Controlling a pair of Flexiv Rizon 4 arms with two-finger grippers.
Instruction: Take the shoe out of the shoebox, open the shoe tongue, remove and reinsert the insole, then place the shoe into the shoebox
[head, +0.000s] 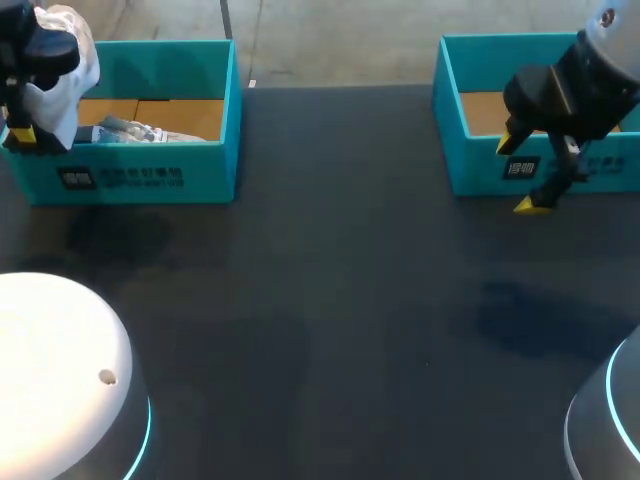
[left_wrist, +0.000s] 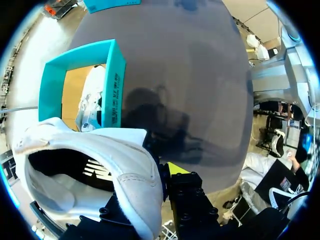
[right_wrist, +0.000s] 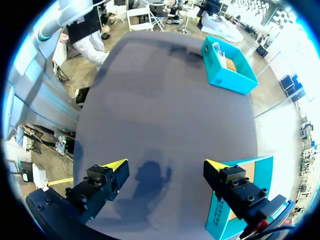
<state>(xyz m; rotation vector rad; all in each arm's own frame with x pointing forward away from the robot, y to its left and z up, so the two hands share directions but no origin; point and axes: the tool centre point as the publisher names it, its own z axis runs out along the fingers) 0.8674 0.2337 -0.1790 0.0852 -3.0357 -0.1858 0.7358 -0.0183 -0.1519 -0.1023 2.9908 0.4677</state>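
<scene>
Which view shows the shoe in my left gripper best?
The left wrist view: the white shoe is close up, opening and dark inside plain, its side wall pinched in the left gripper. The head view shows only part of it, behind the arm. The right wrist view gives no clear sight.

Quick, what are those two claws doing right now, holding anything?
Left gripper: closed on the white shoe.
Right gripper: open, holding nothing.
</scene>
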